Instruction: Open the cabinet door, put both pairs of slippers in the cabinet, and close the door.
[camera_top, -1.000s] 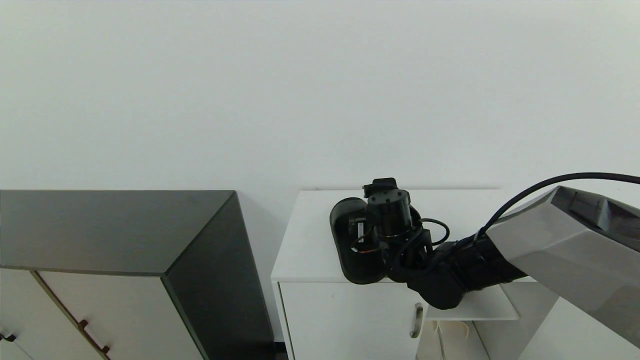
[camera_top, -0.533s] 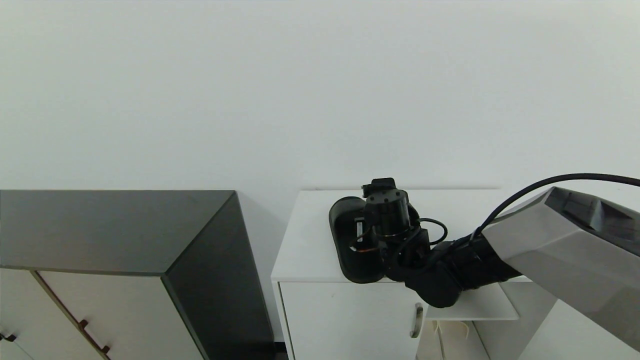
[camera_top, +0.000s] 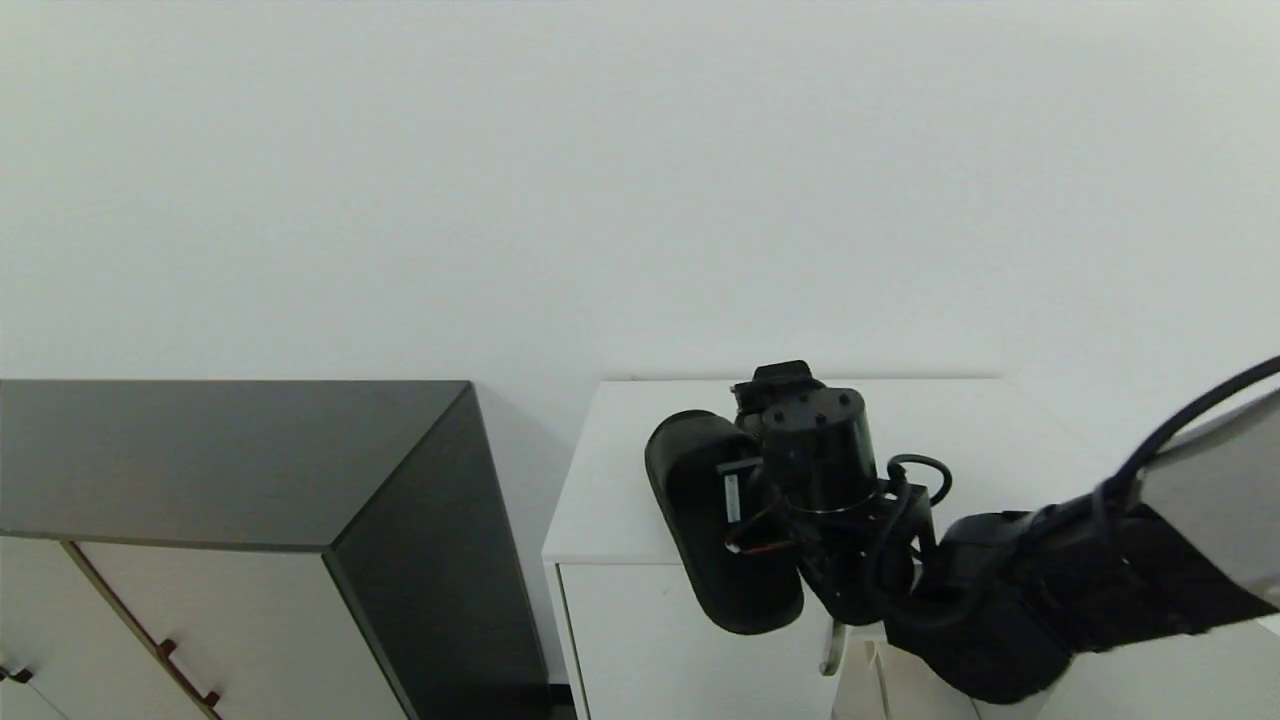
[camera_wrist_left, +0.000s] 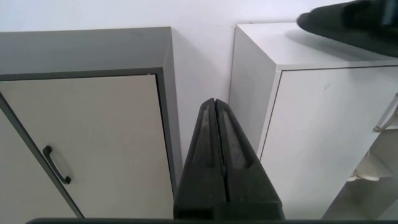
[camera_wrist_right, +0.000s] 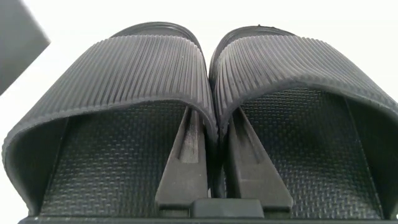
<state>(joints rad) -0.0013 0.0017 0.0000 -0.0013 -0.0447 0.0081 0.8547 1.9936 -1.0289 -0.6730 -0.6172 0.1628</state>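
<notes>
Pair of black slippers (camera_top: 705, 530) is being held by the right gripper (camera_wrist_right: 213, 121). One finger is being kept inside each slipper, with the two inner walls pinched together between them. The pair is being carried upright, soles down, in the air above the near edge of the white cabinet (camera_top: 620, 470) and overhanging its front.

Left gripper (camera_wrist_left: 215, 107) is being held low, its fingers pressed together on nothing, facing the gap between the grey cabinet (camera_top: 200, 450) and the white cabinet.

Progress, as judged: the right half of the white cabinet is being shown open, with shelves exposed to the right of the door handle (camera_top: 832, 648), so the opening step is being counted as done. This pair is being counted as picked but not yet stowed. A pale item (camera_wrist_left: 367, 173) is being glimpsed on an inner shelf and is possibly the other pair, but too little is being shown to tell. Placing this pair inside and shutting the door are being counted as left.

Against the earlier frames: the slippers are being drawn nearer and off the cabinet top, where before they were sitting over its middle. The right arm is being swung nearer with them.
</notes>
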